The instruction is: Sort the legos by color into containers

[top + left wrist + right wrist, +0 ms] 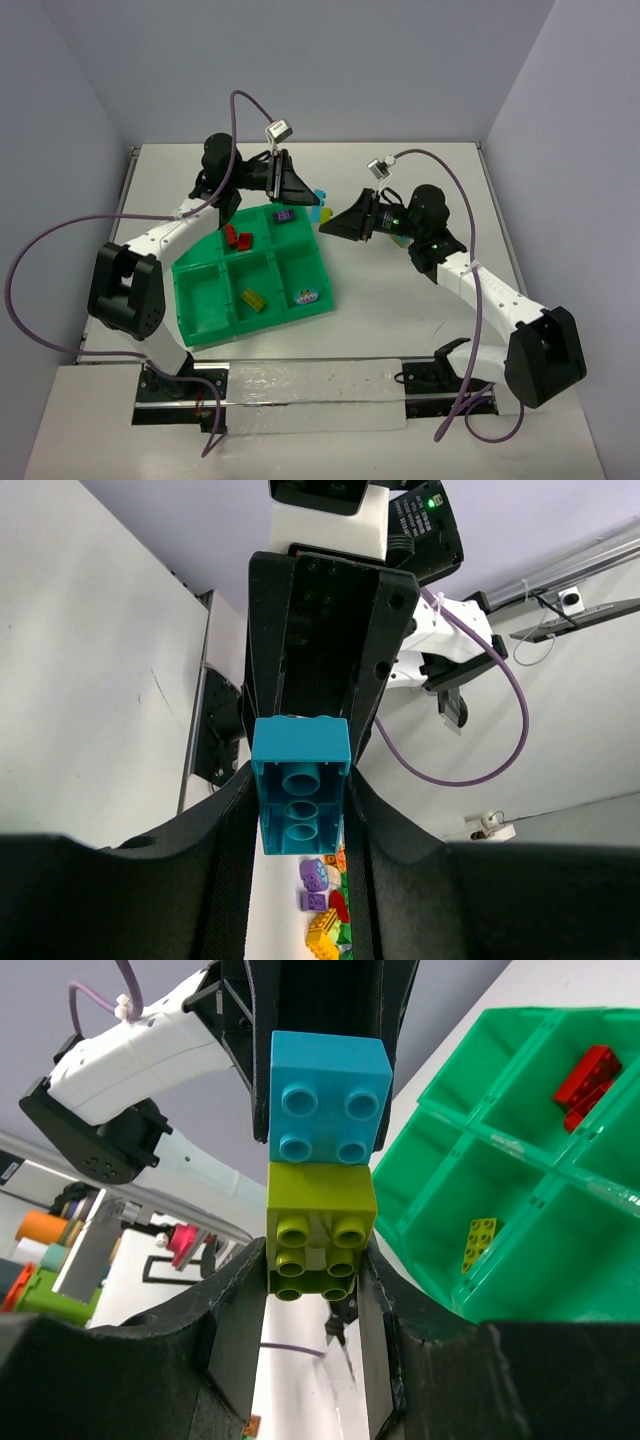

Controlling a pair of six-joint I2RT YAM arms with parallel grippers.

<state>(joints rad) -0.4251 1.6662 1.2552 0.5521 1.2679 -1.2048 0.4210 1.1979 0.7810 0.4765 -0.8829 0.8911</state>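
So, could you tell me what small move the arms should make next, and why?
Probably ease the right jaws gently away from the left jaws to split the pair: the right jaws pinch the green brick, the left jaws hold the blue brick, and the two bricks look stuck together.

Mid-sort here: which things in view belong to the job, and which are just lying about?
Job: light blue studded plastic brick in left end effector; yellow-green studded plastic brick in right end effector; bright green six-compartment plastic tray; red bricks; purple brick; yellow brick.
Lying about: purple cables; white tabletop.
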